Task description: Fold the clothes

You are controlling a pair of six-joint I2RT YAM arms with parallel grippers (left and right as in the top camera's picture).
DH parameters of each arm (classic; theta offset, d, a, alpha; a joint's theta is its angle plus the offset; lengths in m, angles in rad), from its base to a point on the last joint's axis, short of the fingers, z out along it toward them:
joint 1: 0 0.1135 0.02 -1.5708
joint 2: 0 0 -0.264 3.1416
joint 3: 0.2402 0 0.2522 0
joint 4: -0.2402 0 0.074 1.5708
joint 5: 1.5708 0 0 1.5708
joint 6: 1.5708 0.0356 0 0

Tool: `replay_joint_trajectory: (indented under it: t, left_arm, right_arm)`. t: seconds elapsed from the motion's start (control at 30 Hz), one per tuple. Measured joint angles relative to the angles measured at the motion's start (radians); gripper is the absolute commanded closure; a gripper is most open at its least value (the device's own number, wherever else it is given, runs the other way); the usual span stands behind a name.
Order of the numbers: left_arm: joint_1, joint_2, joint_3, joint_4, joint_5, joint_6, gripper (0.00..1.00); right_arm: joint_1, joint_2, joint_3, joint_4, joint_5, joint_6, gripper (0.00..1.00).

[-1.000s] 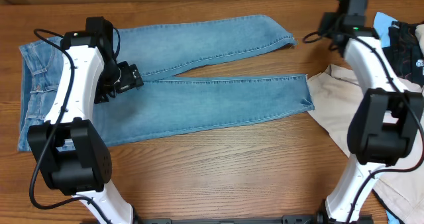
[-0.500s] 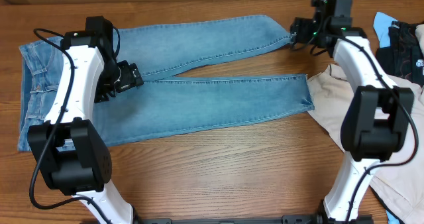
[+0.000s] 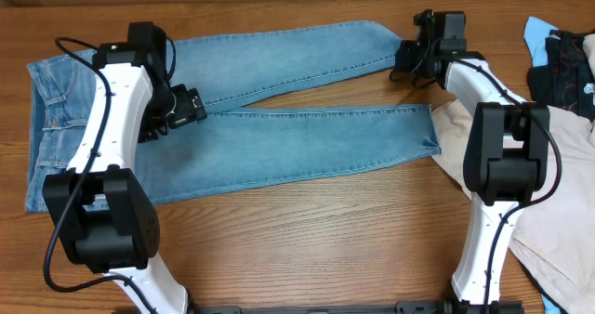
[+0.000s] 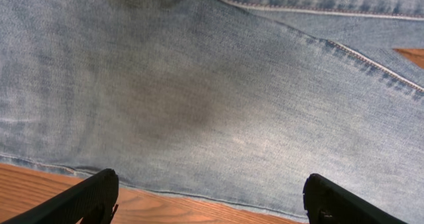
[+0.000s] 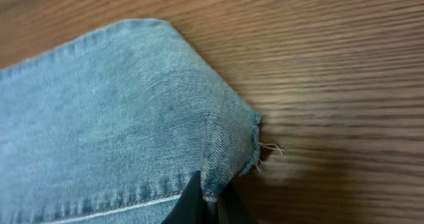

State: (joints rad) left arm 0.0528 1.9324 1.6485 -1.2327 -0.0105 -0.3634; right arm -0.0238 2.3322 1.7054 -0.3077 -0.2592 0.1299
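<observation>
Overhead: light-blue jeans (image 3: 279, 137) lie flat on the wooden table (image 3: 307, 230). The waistband is at 9 o'clock and both legs run toward 3 o'clock, splayed in a narrow V. The left gripper (image 3: 181, 107) sits over the thigh where the legs part. The right gripper (image 3: 406, 58) is at the far leg's hem (image 3: 395, 46), near 1 o'clock. A beige garment (image 3: 460, 133) lies just beside the near leg's hem, with a pile of dark clothes (image 3: 562, 63) at 3 o'clock.

Left wrist: the fingers (image 4: 93, 194) are spread wide, released, with nothing between them. Denim fills the view, with a strip of table at 7 o'clock. The fingers are clear of the cloth.

Right wrist: the jaws are clenched, pinching the hem corner at 6 o'clock. Frayed threads (image 5: 268, 148) trail onto the wood toward 3 o'clock.
</observation>
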Motion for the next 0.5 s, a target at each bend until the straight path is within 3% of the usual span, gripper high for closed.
replay_joint_trajectory:
  t: [0.2,0.23,0.27,0.3,0.33,0.4,0.5]
  left_arm:
    - [-0.008,0.000,0.000,0.026,0.000,0.000,0.08]
    - [-0.008,0.000,0.000,0.034,0.000,0.000,0.08]
    - [-0.008,0.000,0.000,0.041,0.000,0.000,0.08]
    - [-0.008,0.000,0.000,0.048,0.000,0.000,0.08]
    - [-0.008,0.000,0.000,0.053,0.000,0.000,0.08]
    - [-0.008,0.000,0.000,0.049,0.000,0.000,0.08]
    - [-0.008,0.000,0.000,0.022,-0.001,0.001,0.08]
  right_arm:
    - [-0.103,-0.048,0.036,-0.053,0.084,0.038,0.95]
    - [-0.131,-0.071,0.039,-0.072,0.100,0.040,0.87]
    - [-0.148,-0.084,0.043,-0.087,0.107,0.041,0.68]
    - [-0.162,-0.096,0.045,-0.101,0.115,0.039,0.43]
    - [-0.180,-0.111,0.050,-0.125,0.128,0.049,0.33]
    - [-0.200,-0.128,0.060,-0.168,0.146,0.051,0.21]
    - [-0.202,-0.135,0.063,-0.241,0.156,0.049,0.19]
